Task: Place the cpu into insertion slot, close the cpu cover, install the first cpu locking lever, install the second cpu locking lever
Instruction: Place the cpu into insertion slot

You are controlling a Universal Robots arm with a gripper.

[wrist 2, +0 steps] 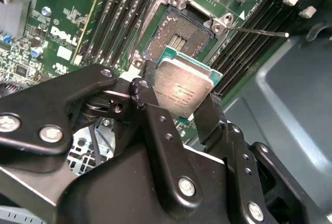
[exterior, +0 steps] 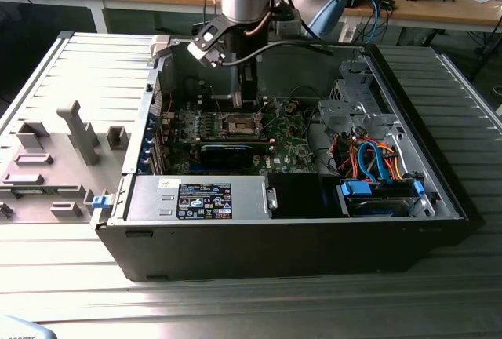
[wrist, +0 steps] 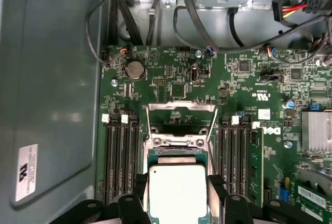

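Note:
My gripper [wrist 2: 181, 98] is shut on the cpu [wrist 2: 182, 90], a small silvery square chip held by two opposite edges between the black fingers [wrist 2: 209, 114]. It hangs tilted just above the insertion slot [wrist 2: 180, 36], whose dark centre lies bare in its metal rim. In the first wrist view the cpu [wrist: 176, 192] covers most of the insertion slot [wrist: 174, 155], and the cpu cover [wrist: 181, 106] stands raised behind it. A thin wire lever [wrist 2: 259, 30] sticks out beside the slot. In the exterior view the gripper [exterior: 247, 105] reaches down into the open computer case above the insertion slot [exterior: 241, 125].
Long black memory slots [wrist: 120, 156] flank the socket on the green board [wrist: 171, 73]. A drive cage with blue and orange cables [exterior: 372, 158] fills the case's side toward the exterior view's right. The power supply [exterior: 200, 200] lies in front. A grey fixture tray [exterior: 55, 166] sits outside, at the exterior view's left.

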